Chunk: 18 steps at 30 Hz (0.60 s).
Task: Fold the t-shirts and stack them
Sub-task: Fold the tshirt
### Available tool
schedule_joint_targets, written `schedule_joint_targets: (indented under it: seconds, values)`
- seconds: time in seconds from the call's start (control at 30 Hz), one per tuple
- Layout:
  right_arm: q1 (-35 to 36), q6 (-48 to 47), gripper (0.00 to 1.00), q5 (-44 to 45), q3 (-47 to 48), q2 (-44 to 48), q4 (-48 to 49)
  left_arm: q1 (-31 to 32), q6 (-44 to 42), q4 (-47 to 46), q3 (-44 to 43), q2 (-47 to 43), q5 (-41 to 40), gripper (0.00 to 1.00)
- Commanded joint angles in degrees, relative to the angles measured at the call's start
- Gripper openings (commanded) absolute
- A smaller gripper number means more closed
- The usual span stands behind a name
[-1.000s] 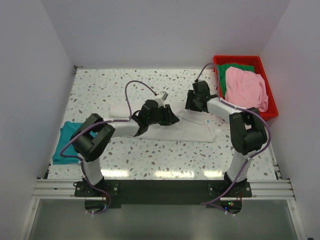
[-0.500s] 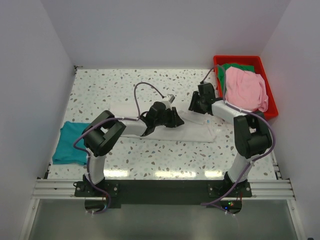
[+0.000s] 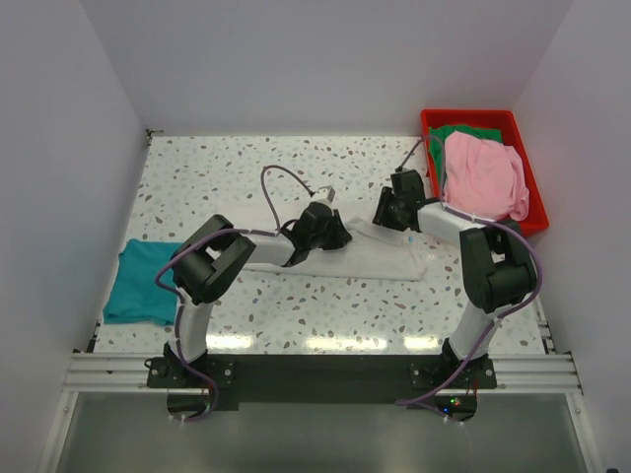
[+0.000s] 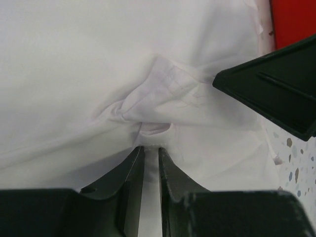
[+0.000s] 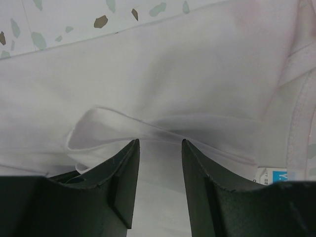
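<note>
Left arm's elbow has swung rightward over the last second. Its pincer (image 4: 150,148) has shifted only slightly on the off-white t-shirt (image 3: 380,258). Its fingers are nearly together, clamped on a bunched pucker of the cloth. Right pincer (image 5: 158,143): fingers partly apart, straddling a raised fold near the collar, tips touching the fabric. The shirt lies spread mid-desk (image 3: 217,168), under both pincers. Neck label (image 5: 276,175): white, blue print, partly hidden behind the right pincer, unreadable. Teal t-shirt (image 3: 138,281) lies at the left desk edge. Pink t-shirt (image 3: 483,177) lies over the green t-shirt (image 3: 461,131) in the red bin (image 3: 468,113).
</note>
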<state>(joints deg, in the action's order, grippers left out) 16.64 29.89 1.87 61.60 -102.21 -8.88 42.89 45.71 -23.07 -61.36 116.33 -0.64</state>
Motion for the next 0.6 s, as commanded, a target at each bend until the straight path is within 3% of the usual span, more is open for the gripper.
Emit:
schedule_joint_targets:
  seconds: [0.0,0.27,0.57]
  values:
    - [-0.65,0.7,0.43,-0.37,-0.69,2.99,3.26,0.26,1.57,4.08,-2.44,1.09,-4.62,0.23]
    - [-0.91,0.7,0.43,-0.2,-1.05,3.78,3.26,0.52,2.45,12.42,-4.9,1.0,-9.11,0.23]
    - [-0.91,0.26,0.43,-0.64,0.8,4.22,2.47,0.96,-1.23,8.32,-3.15,-4.79,-7.62,0.26]
